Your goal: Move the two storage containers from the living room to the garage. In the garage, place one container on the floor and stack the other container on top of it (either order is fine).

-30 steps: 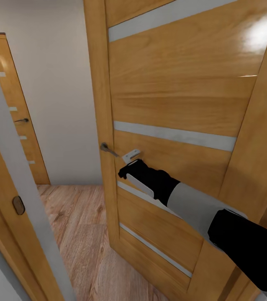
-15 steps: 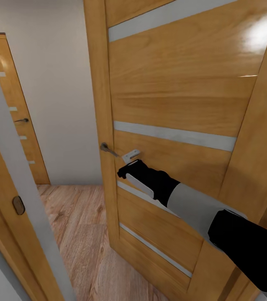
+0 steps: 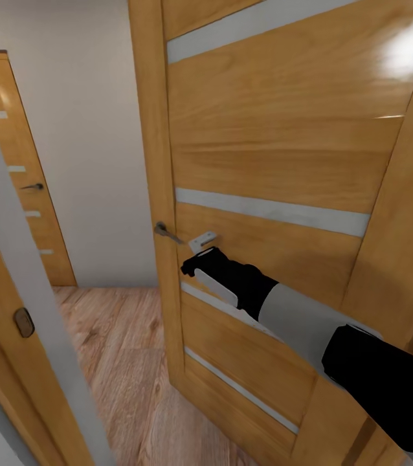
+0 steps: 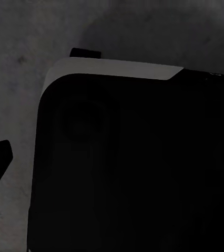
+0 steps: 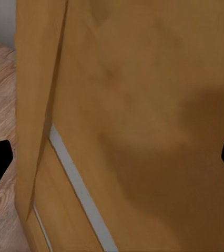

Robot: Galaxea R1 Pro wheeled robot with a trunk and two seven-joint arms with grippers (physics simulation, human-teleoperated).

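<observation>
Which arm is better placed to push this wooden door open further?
Right, probably. The right gripper is stretched out against the wooden door, just below its handle, fingers spread around the panel.

The door [image 3: 278, 149] is glossy varnished wood — its strips [image 3: 271, 210] matt, frosted. The handle [image 3: 165, 231] looks metal; the floor [image 3: 119, 362] is wood plank.

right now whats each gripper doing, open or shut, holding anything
Left gripper: cannot tell.
Right gripper: open, holding nothing, up against the wooden door near the handle.
</observation>
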